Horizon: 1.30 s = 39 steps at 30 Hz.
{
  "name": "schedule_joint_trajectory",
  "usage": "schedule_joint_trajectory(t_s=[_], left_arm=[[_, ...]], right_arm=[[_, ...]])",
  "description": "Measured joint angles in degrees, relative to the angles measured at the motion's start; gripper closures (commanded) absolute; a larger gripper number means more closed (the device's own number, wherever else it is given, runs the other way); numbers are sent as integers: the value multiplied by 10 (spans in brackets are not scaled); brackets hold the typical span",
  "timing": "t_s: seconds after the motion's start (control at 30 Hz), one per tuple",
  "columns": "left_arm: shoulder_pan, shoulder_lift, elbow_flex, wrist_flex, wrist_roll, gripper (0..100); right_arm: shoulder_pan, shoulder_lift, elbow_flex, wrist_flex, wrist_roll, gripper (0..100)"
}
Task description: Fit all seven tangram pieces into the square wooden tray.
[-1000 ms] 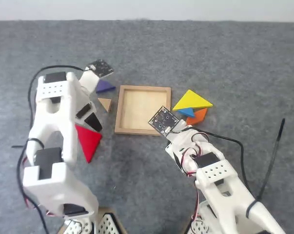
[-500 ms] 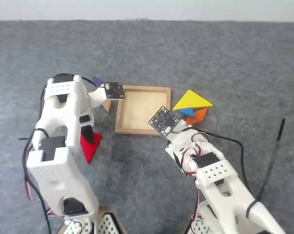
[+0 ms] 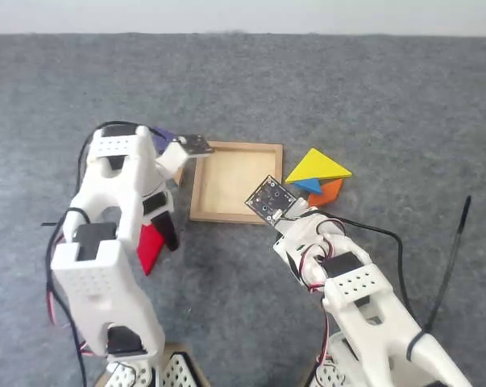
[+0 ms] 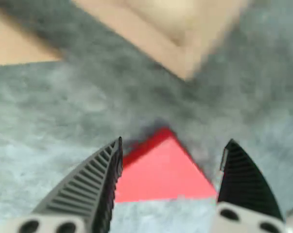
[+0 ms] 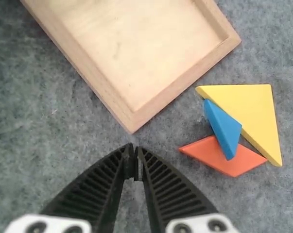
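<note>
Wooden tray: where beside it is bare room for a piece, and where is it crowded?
Free: the tray floor and carpet beyond its far edge. Crowded: right of it, the yellow triangle, blue piece, orange piece; left of it, the left arm over the red triangle.

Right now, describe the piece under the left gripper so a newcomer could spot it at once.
Find the square wooden tray in the middle of the grey carpet. Off its near left corner lies a flat red triangle, between the open fingers of the left gripper. It is the only red piece; the purple piece sits farther back.
</note>
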Motion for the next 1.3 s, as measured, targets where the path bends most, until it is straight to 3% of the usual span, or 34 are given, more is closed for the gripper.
schedule_joint_trajectory(t_s=[0.23, 0.4, 0.9, 1.3], left_arm=[[-13, 22, -15, -33, 181, 701], [-53, 22, -15, -40, 224, 731], [-178, 23, -22, 28, 228, 732], [-310, 23, -22, 78, 26, 731]], right_arm=[[0, 0, 0, 0, 0, 991], [0, 0, 0, 0, 0, 991], [0, 0, 0, 0, 0, 991], [0, 0, 0, 0, 0, 991]])
